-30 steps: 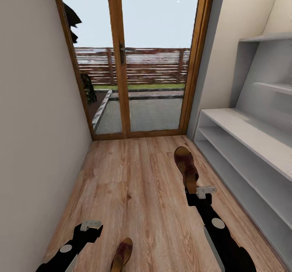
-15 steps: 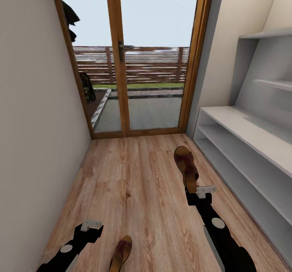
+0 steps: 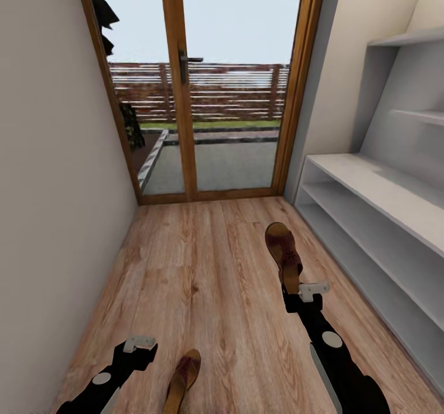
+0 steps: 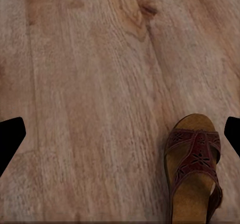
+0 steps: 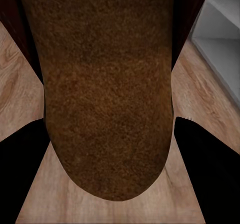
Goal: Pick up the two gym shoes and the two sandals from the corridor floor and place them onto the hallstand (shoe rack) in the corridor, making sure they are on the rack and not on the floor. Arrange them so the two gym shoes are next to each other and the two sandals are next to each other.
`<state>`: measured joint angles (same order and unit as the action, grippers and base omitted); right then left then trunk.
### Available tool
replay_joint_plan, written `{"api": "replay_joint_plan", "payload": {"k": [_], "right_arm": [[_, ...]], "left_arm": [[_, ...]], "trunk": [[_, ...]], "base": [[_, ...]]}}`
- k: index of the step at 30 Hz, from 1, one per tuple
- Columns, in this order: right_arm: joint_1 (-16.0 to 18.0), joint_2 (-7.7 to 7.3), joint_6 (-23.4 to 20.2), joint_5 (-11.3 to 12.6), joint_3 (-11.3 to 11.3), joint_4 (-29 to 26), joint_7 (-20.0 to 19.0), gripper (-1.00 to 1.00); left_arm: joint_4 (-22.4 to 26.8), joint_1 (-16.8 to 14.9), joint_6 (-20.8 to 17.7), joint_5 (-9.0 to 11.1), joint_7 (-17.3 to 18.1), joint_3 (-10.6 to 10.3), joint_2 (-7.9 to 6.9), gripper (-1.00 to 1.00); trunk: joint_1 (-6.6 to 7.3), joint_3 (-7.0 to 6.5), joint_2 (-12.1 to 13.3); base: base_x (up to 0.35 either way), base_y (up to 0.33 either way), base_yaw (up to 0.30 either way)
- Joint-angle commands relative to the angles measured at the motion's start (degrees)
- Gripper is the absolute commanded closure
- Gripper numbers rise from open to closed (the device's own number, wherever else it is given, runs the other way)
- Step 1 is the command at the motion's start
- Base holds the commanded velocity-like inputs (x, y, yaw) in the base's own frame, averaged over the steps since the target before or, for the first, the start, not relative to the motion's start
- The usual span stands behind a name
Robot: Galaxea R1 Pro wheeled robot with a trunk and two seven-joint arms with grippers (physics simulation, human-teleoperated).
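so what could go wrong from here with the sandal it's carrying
The right gripper holds one sandal by its end, most of it sticking out ahead, so it could slip or twist out. The long overhang might clip the hallstand edge when swung over. The second sandal lies on the corridor floor close to the robot and could be run over.

Right tool [image 3: 295, 292] grips one sandal [image 3: 283, 255] by its heel, raised above the corridor floor [image 3: 203, 278]. Second sandal [image 3: 182, 380] lies on the floor beside the left tool [image 3: 140, 346]. Shoe rack [image 3: 376, 216] along the right wall.
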<state>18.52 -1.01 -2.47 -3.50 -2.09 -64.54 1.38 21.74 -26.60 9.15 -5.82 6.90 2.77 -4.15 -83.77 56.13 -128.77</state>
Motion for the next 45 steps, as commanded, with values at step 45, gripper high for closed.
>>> {"api": "replay_joint_plan", "payload": {"k": [45], "right_arm": [[0.0, 0.09, -7.8, -0.3, 0.0, -1.3, 0.1, 1.00]], "left_arm": [[0.3, -0.5, -2.3, -2.1, -4.3, 0.1, 2.79, -1.00]], "trunk": [[-8.13, 12.46, -14.6]], "base": [[0.000, 0.000, -0.044]]}}
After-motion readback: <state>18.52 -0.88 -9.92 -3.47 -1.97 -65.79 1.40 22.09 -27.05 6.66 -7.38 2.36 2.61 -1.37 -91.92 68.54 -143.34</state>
